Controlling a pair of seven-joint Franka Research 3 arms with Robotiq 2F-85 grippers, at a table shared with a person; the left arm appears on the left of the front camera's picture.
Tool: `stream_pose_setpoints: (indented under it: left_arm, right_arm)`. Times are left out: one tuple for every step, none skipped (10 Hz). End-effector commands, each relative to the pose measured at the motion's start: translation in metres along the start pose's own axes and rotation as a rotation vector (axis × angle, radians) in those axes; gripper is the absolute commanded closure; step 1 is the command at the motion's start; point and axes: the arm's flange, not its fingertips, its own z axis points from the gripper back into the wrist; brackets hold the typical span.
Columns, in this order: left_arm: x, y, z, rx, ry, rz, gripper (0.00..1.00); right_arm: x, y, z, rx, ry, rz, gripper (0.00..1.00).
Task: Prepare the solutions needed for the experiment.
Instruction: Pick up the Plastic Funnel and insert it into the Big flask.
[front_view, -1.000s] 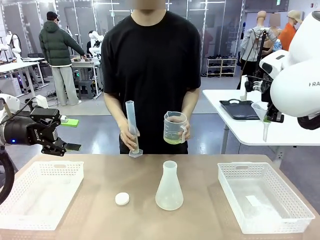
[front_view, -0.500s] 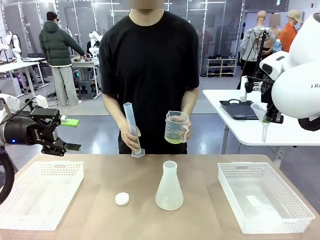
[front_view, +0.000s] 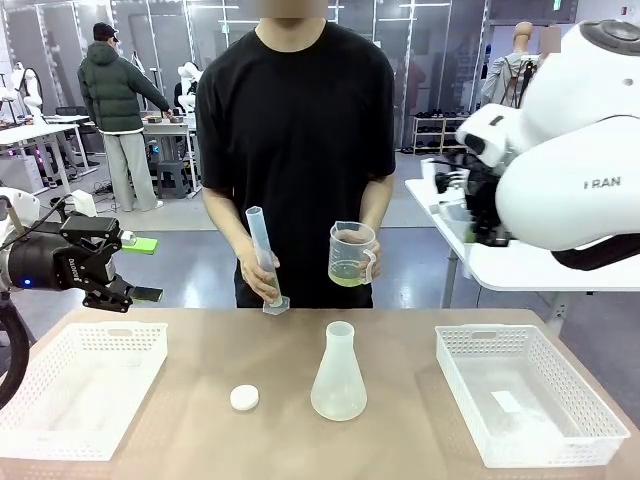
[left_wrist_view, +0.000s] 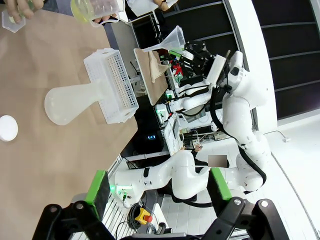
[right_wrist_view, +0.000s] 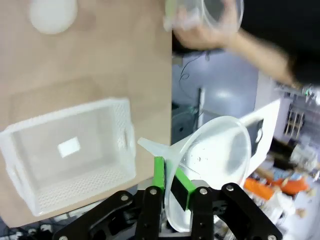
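- Right arm (front_view: 570, 190), upper right, reads "FRAN"; right gripper (right_wrist_view: 170, 181) pinches a clear funnel (right_wrist_view: 215, 150) by its rim.
- Left gripper (front_view: 143, 270), mid left, gapes wide, empty; its lettering is unreadable.

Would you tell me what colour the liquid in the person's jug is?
The liquid is pale yellow-green, clearest in the front view.
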Motion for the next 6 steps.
stream_pose_setpoints:
  left_arm:
    - [0.001,-0.002,-0.001,-0.025,-0.009,0.009,0.0]
    - [0.001,-0.002,-0.001,-0.025,-0.009,0.009,0.0]
    - [0.001,-0.002,-0.001,-0.025,-0.009,0.009,0.0]
    - [0.001,-0.002,-0.001,-0.025,-0.009,0.009,0.0]
    - [0.001,-0.002,-0.001,-0.025,-0.009,0.009,0.0]
    - [0.001,-0.002,-0.001,-0.025,-0.009,0.009,0.0]
  right_arm:
    - [0.023,-0.002,-0.002,-0.029,-0.108,0.112,0.94]
    - [0.044,0.002,-0.001,-0.03,-0.167,0.185,0.94]
    - [0.064,0.007,0.0,-0.025,-0.201,0.252,0.94]
    - [0.081,0.011,0.002,-0.04,-0.245,0.293,0.94]
    - [0.094,0.016,0.004,-0.048,-0.306,0.339,0.94]
    - [0.105,0.021,0.007,-0.041,-0.333,0.372,0.94]
